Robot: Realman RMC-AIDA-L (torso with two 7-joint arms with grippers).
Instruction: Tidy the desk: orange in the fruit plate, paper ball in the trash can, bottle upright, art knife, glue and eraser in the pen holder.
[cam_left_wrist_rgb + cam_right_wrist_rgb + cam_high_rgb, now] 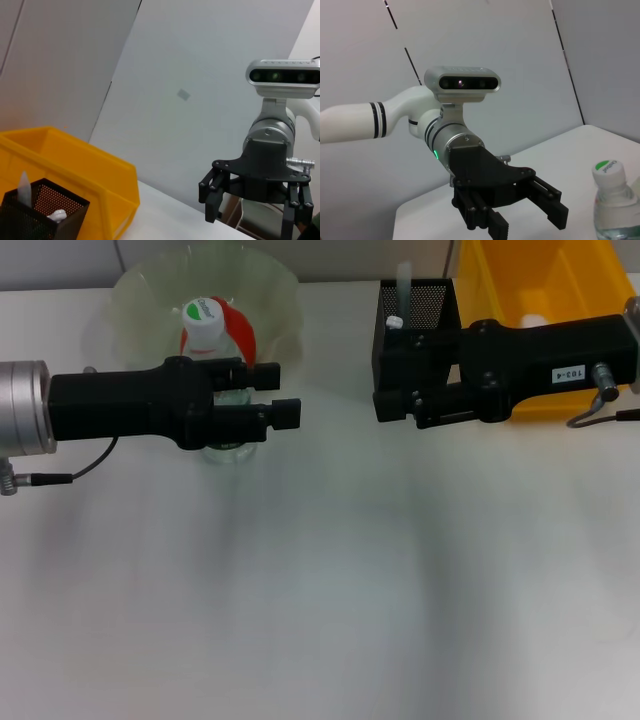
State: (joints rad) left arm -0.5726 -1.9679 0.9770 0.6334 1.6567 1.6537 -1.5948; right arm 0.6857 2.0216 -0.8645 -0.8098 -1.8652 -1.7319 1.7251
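Observation:
The bottle [205, 320] stands upright in front of the fruit plate [140, 295]; its lower body is hidden behind my left arm. The orange [241, 332] lies in the plate behind the bottle. My left gripper [280, 392] is open and empty, just right of the bottle; it also shows in the right wrist view [529, 225] next to the bottle [614, 200]. My right gripper [385, 375] is open and empty, in front of the pen holder [420, 298], and shows in the left wrist view [250, 225]. White items stick up out of the holder. The trash can [540, 275] holds a white lump [533, 318].
The trash can [75, 165] stands against the pen holder [45, 210] at the back right. The white table [330, 580] stretches in front of both arms. A wall rises behind the table.

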